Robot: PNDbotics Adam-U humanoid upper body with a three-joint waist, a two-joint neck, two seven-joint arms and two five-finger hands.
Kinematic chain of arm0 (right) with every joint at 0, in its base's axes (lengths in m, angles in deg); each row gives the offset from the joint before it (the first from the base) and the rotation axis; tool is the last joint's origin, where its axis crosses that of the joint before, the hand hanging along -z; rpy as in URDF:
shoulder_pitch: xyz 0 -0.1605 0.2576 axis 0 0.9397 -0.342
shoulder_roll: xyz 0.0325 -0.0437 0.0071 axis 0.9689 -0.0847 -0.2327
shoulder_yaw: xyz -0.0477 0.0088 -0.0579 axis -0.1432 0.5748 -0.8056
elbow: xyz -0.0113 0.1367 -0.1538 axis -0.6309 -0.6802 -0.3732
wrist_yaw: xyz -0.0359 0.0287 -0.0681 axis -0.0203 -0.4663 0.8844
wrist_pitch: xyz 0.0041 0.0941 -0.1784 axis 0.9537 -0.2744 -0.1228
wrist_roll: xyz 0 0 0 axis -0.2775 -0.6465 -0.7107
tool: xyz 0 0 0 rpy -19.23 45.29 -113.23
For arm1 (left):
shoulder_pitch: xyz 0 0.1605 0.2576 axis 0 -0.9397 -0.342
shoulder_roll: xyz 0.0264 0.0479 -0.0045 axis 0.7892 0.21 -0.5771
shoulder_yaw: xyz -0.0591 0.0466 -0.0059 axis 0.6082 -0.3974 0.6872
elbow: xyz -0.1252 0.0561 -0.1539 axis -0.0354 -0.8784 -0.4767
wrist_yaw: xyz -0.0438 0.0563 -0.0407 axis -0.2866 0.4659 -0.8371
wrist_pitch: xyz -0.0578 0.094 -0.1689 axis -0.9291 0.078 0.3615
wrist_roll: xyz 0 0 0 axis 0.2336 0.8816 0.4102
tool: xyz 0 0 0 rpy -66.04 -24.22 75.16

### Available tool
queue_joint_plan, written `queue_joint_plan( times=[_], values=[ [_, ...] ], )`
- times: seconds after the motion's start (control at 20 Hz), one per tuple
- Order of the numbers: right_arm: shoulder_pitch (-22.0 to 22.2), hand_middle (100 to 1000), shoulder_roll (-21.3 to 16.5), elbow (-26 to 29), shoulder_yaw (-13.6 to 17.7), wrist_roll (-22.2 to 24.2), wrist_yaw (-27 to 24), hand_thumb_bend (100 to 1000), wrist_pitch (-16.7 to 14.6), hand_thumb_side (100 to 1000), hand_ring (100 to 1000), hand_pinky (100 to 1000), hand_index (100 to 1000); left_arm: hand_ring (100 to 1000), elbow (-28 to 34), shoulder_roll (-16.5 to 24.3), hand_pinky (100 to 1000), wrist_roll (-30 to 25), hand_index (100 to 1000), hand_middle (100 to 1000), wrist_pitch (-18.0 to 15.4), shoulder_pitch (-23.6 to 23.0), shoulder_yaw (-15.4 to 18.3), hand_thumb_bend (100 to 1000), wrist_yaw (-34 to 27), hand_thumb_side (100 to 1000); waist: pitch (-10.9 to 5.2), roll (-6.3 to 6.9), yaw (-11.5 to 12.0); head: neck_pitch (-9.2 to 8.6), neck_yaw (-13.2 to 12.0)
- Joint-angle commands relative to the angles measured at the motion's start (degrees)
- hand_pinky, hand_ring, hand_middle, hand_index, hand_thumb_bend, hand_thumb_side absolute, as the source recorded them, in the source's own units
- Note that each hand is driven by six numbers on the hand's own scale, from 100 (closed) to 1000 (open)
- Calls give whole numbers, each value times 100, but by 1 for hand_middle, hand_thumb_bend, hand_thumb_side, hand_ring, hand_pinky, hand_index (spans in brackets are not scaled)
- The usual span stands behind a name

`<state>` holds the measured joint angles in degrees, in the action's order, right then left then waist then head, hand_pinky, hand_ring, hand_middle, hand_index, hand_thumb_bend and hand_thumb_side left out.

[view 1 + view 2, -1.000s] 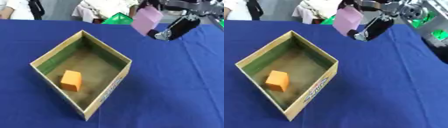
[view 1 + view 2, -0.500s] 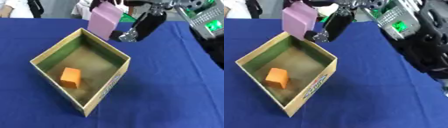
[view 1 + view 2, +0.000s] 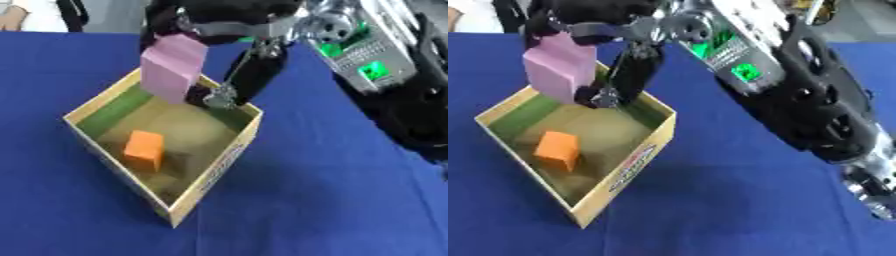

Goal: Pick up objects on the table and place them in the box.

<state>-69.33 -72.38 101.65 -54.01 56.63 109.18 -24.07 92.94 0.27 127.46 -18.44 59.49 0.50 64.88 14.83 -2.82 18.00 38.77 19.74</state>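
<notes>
The right hand (image 3: pixel 229 75) has its fingers clamped on a pale pink rectangular foam block (image 3: pixel 171 68), holding it tilted above the far corner of the open cardboard box (image 3: pixel 216 167) for release beside the orange cube (image 3: pixel 143 148) inside, on the blue tabletop (image 3: pixel 332 200).

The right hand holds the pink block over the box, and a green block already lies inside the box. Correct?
Not quite. The block lying inside the box is orange, not green, as the left eye view shows. The rest holds: the right hand holds the pink block over the box.
</notes>
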Motion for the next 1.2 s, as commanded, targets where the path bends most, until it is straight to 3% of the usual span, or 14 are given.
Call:
queue_joint_plan(
  times=[0.05, 0.55, 0.85, 1.05, 1.15, 1.2],
  values=[
    [-24, 522, 142, -42, -71, 49, 140, 100, 61, 312, 595, 548, 631, 724, 83, 84, 842, -9, 865, 719, -14, 29, 24, 573, -7, 953, -94, 47, 11, -3, -14],
    [156, 526, 391, -690, -304, -117, 641, 100, 26, 338, 598, 547, 636, 721, 83, 51, 843, -20, 863, 716, 3, 12, 18, 569, -23, 957, -61, 71, 18, -54, 17],
    [279, 566, 512, -922, -397, -122, 788, 100, 28, 377, 625, 560, 686, 720, 83, 32, 843, -26, 862, 716, 13, 5, 15, 569, -31, 958, -43, 84, 10, -85, 23],
    [369, 609, 568, -1064, -435, -36, 815, 100, 32, 419, 676, 592, 743, 720, 83, 21, 843, -27, 862, 716, 20, -6, 15, 567, -37, 959, -35, 89, 9, -99, 26],
    [411, 669, 590, -1161, -462, 46, 779, 137, 32, 458, 729, 627, 787, 720, 83, 16, 843, -28, 862, 716, 21, -7, 15, 567, -39, 959, -33, 89, 10, -101, 25],
    [426, 745, 600, -1204, -472, 95, 751, 211, 27, 479, 783, 674, 852, 719, 83, 15, 844, -29, 862, 716, 21, -7, 14, 567, -40, 960, -32, 89, 10, -103, 25]
  ],
)
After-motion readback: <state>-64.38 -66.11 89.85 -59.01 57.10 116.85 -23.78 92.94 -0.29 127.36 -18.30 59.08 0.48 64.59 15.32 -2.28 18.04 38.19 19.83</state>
